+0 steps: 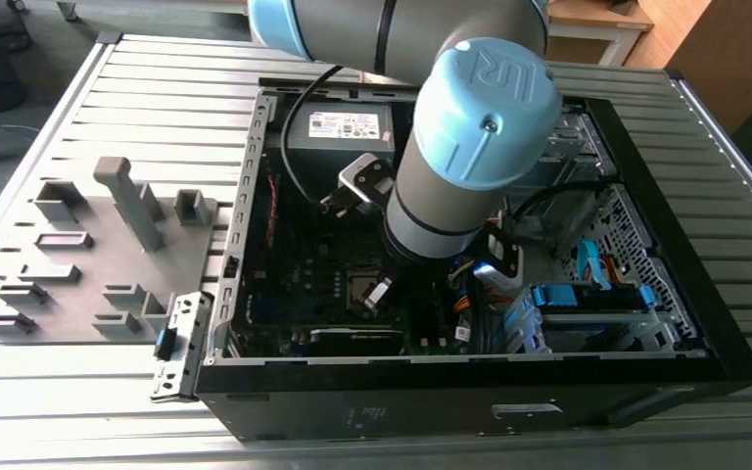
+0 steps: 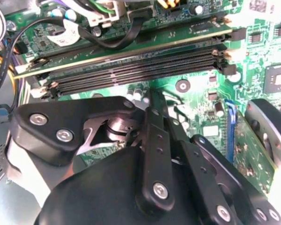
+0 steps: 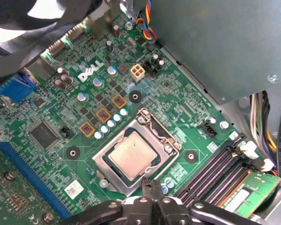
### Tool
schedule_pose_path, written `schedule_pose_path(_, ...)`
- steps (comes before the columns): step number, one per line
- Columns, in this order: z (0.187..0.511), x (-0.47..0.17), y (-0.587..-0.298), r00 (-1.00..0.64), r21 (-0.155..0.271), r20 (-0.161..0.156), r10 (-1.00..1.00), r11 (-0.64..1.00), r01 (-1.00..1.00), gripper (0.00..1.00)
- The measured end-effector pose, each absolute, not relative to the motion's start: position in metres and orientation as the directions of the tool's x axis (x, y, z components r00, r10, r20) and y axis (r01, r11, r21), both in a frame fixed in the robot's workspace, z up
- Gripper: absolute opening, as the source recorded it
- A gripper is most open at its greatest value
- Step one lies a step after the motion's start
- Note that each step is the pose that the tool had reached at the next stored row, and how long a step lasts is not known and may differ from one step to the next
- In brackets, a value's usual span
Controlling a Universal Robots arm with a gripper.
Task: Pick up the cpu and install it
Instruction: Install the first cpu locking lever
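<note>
On the slatted table [image 1: 89,411], inside the open case [image 1: 689,362], the cpu [image 3: 132,157] lies seated in the socket [image 3: 171,140], just beside the fingers [image 3: 152,194], which are together and empty.

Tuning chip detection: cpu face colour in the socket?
Dull silver-beige cpu, best in the first wrist view.

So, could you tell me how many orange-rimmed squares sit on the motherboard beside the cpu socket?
3 orange-rimmed squares, in the first wrist view: one, a second, a third, in a diagonal row beside the socket where the cpu lies. Others may be hidden.
</note>
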State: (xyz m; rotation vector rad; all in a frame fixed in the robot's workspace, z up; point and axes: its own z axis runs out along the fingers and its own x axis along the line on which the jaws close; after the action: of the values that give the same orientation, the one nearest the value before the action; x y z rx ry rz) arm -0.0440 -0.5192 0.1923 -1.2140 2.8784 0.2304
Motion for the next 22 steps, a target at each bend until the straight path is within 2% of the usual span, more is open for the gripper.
schedule_pose_path(14,0.241,-0.044,-0.519,-0.699,0.131,-0.065,-0.712,0.689,-0.713,0.11)
schedule_pose_path(22,0.241,-0.062,-0.519,-0.699,0.132,-0.065,-0.712,0.689,-0.713,0.11)
